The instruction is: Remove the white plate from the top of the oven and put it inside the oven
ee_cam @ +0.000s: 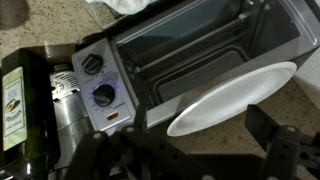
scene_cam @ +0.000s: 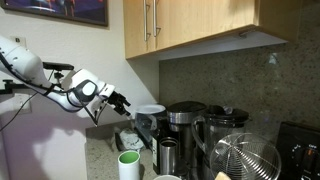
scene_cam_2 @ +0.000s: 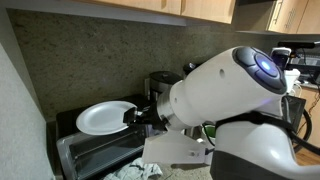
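The white plate (scene_cam_2: 105, 117) lies flat on top of the oven (scene_cam_2: 88, 152); it also shows in an exterior view (scene_cam: 150, 109) and in the wrist view (ee_cam: 235, 98). The oven is dark grey and silver with two knobs (ee_cam: 97, 80). Its inside with a wire rack (ee_cam: 190, 50) shows in the wrist view, through the closed glass door. My gripper (ee_cam: 205, 142) is open and empty. It is level with the plate, just short of its near rim. It also shows in both exterior views (scene_cam: 122, 101) (scene_cam_2: 140, 116).
A dark bottle with a label (ee_cam: 20, 100) stands beside the oven's knob side. A green-and-white cup (scene_cam: 129, 165), a coffee maker (scene_cam: 185, 125) and a round wire-mesh thing (scene_cam: 245, 155) stand along the counter. A white cloth (scene_cam_2: 130, 171) lies before the oven. Wall cabinets (scene_cam: 190, 25) hang above.
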### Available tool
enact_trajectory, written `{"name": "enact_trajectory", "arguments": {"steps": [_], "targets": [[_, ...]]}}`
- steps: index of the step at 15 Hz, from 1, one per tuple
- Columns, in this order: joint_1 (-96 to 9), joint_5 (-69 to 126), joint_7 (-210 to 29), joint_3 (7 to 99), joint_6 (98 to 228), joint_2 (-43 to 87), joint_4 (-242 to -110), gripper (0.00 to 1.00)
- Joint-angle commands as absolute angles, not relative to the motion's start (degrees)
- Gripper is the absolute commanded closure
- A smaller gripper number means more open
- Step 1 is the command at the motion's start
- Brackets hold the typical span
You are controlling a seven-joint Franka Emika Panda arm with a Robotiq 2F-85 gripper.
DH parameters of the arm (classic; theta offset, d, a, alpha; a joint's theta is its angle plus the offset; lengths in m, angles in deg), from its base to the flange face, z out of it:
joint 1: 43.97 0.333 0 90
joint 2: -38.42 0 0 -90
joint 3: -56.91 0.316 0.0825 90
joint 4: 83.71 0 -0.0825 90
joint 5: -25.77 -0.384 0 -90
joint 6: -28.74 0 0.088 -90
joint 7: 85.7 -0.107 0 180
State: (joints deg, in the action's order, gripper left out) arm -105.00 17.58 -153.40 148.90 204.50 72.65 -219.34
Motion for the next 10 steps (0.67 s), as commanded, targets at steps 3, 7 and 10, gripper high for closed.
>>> {"name": "enact_trajectory", "arguments": {"steps": [3, 7, 10], "targets": [[-104.5, 15.8, -152.0, 148.6, 204.3, 73.0, -219.5, 0.0], [-104.5, 15.8, -152.0, 148.6, 204.3, 73.0, -219.5, 0.0], [-105.0, 16.1, -151.3, 148.7, 205.5, 72.1, -219.5, 0.0]]}}
